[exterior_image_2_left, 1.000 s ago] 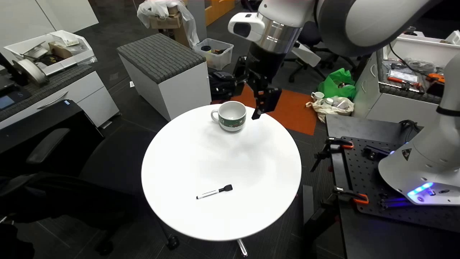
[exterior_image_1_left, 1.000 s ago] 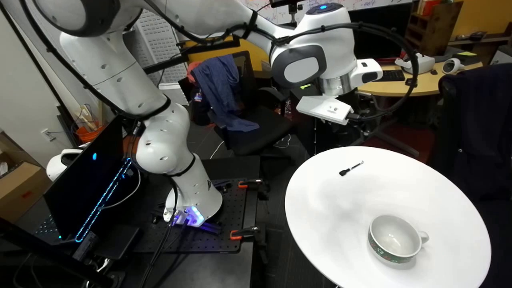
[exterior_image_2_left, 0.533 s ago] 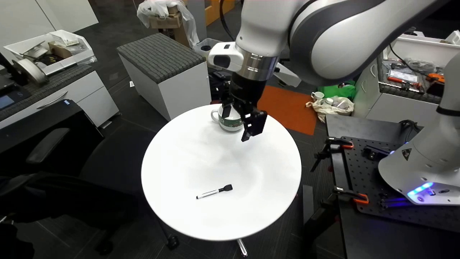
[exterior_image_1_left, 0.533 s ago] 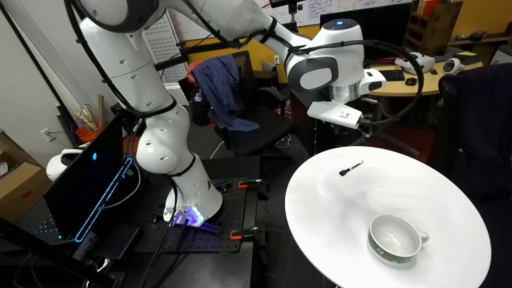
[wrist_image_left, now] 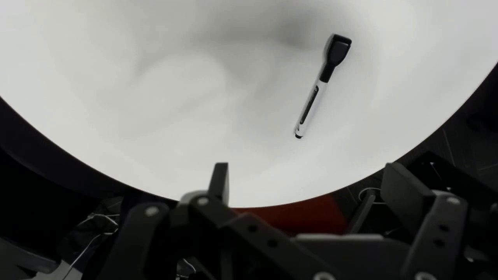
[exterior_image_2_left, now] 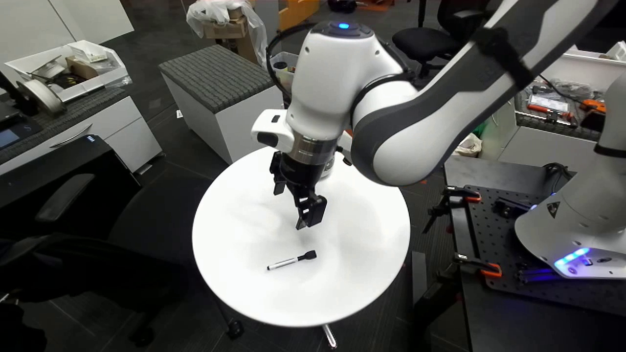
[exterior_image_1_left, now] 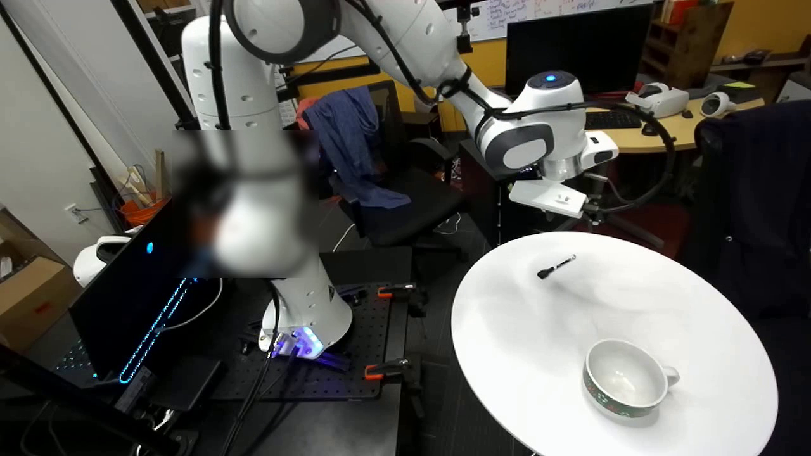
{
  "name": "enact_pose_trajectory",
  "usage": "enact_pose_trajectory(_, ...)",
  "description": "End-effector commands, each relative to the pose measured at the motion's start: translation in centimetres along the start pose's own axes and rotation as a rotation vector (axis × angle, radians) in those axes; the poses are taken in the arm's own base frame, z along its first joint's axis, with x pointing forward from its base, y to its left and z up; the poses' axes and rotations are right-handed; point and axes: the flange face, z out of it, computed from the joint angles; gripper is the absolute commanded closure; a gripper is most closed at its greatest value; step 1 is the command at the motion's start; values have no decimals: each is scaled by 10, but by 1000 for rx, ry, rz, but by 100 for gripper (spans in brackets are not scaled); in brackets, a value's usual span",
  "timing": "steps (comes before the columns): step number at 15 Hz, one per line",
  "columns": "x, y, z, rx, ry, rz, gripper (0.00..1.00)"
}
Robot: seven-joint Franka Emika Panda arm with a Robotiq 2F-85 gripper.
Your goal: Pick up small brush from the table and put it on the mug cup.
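The small brush, with a white handle and a black head, lies on the white round table (exterior_image_1_left: pixel 500 329). The brush shows in both exterior views (exterior_image_1_left: pixel 545 273) (exterior_image_2_left: pixel 308 255) and at upper right in the wrist view (wrist_image_left: pixel 327 72). The pale mug cup (exterior_image_1_left: pixel 624 373) stands upright on the table, its side handle visible, apart from the brush. In an exterior view the arm hides most of the mug (exterior_image_2_left: pixel 328 168). My gripper (exterior_image_2_left: pixel 292 205) is above the table, between mug and brush. In the wrist view my gripper (wrist_image_left: pixel 307 165) is open, with nothing between its fingers.
A black bench with orange clamps (exterior_image_1_left: pixel 394 291) carries the robot base beside the table. A dark chair (exterior_image_2_left: pixel 156 210) stands close to the table. A grey-topped white cabinet (exterior_image_2_left: pixel 220 78) is behind it. A wooden desk (exterior_image_1_left: pixel 624 139) stands farther off.
My arm has moved down and a little across the table toward the brush, and the gripper is now nearer to it. The brush and mug have not moved.
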Motion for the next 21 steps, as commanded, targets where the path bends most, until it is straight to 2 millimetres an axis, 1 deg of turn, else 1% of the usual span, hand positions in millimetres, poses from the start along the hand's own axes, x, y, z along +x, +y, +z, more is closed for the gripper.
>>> enact_pose_trajectory(1,20,5,34,-6,-18,80,0)
enact_pose_trajectory(4,27,4,52,-5,-46,147,0)
enact_pose_trajectory(7,30,4,67,-1,-47,156,0)
enact_pose_trajectory(9,32,0,76,11,-57,136,0)
enact_pose_trajectory(10,26,-1,70,10,-56,133,0)
enact_pose_trajectory(12,27,-3,77,17,-60,127,0)
enact_pose_trajectory(15,28,-2,79,17,-60,128,0)
enact_pose_trajectory(16,26,-1,77,22,-51,142,0)
enact_pose_trajectory(21,16,2,82,31,4,178,0)
